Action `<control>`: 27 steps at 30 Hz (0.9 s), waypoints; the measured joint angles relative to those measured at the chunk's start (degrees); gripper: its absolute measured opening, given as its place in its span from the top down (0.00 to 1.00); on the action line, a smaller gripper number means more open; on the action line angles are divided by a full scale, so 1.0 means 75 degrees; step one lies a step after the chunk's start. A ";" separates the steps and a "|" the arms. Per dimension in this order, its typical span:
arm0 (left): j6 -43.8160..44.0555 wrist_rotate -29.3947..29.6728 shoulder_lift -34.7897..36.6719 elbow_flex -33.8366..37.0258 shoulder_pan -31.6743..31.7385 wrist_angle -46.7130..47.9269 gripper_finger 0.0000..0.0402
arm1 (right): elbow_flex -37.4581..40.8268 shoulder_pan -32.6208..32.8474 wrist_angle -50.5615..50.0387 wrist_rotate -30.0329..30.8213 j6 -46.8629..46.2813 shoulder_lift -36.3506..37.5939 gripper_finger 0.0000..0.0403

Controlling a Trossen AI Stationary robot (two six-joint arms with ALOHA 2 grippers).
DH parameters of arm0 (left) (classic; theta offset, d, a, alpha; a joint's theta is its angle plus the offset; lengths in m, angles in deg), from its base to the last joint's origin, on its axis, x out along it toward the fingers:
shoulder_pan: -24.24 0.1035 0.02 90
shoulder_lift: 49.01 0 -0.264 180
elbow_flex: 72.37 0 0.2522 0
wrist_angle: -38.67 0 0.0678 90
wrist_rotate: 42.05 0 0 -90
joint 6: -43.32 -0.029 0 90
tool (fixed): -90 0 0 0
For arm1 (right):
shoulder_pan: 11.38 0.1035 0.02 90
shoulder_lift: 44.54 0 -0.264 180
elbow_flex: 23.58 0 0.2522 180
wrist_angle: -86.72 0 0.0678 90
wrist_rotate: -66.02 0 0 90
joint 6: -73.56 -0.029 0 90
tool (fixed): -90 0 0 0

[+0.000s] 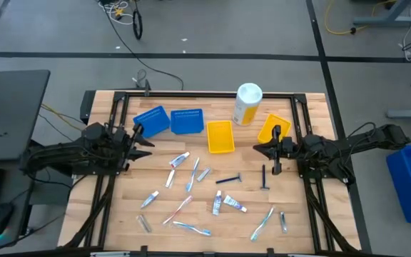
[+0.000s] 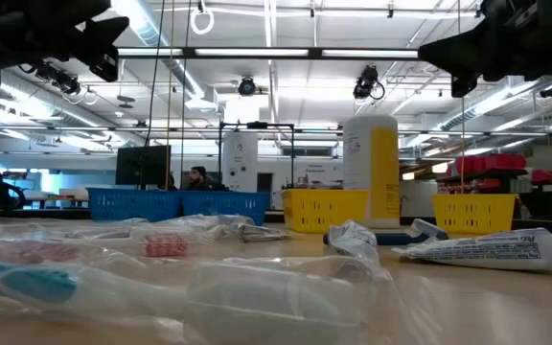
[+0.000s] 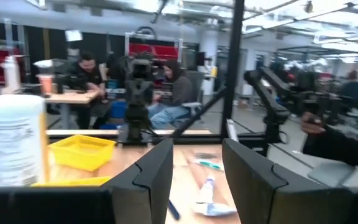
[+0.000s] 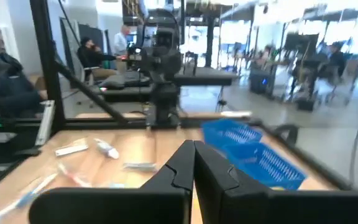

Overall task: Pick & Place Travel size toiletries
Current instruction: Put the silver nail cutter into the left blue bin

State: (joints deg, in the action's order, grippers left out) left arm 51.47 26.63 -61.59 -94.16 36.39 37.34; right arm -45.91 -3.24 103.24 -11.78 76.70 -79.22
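The travel size toiletries lie loose on the wooden table, from its middle to its near edge: a white tube, a pale blue toothbrush, two dark razors, another tube and more. My left gripper hovers at the table's left, pointing toward the right edge. It is open with nothing between its fingers. My right gripper hovers at the table's right, pointing toward the left edge. Its fingers are shut on nothing. Both are clear of the items.
Two blue trays and two yellow trays stand in a row at the back. A tall white and yellow bottle with a white cap stands behind them. A black frame rims the table. People sit in the room beyond.
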 joint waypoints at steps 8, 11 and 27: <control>0.0256 0.0699 -0.1373 0.0000 0.0000 -0.1283 0.63 | 0.0000 -0.0368 0.1195 0.0010 0.0666 -0.0586 0.93; 0.0325 0.0635 -0.2085 -0.0010 -0.0071 -0.1710 0.63 | 0.0000 -0.0527 0.1462 -0.0033 0.0586 -0.0967 0.86; 0.0753 0.3181 -0.4024 -0.1968 -0.2021 0.1270 0.63 | -0.0705 -0.0513 0.2122 -0.0901 -0.0186 -0.3034 0.48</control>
State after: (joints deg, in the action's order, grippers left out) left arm 57.12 50.48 -91.77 -108.92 21.23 46.87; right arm -51.20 -7.09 119.15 -18.53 75.30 -101.97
